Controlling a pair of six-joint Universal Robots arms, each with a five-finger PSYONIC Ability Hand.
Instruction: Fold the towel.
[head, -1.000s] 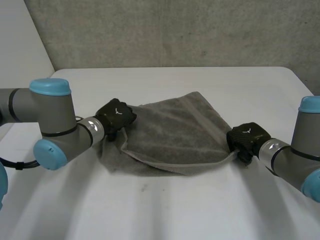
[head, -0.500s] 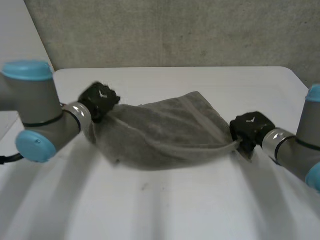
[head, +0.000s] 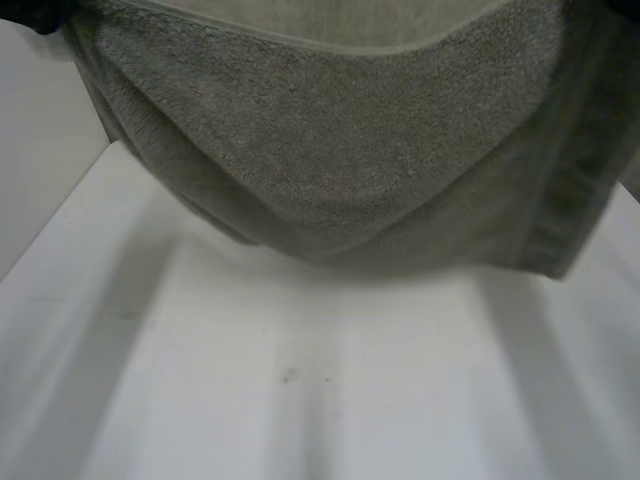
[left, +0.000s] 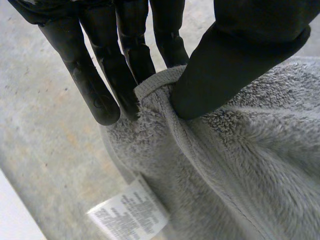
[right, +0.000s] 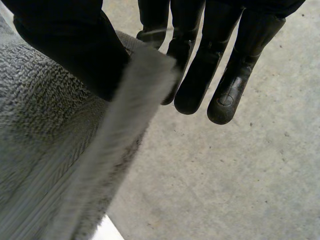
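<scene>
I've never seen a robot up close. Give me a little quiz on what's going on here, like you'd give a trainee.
1. True or false: the towel lies spread flat on the table.
2. How does the left hand hold the towel? A: it pinches the hem between thumb and fingers. B: it presses down with a flat palm. C: it does not touch it.
3. What small white thing is sewn to the towel just past the left hand's fingertips?
Key: 1 false, it hangs above the table. 2 A; the right hand pinches an edge likewise. 3 a printed label.
</scene>
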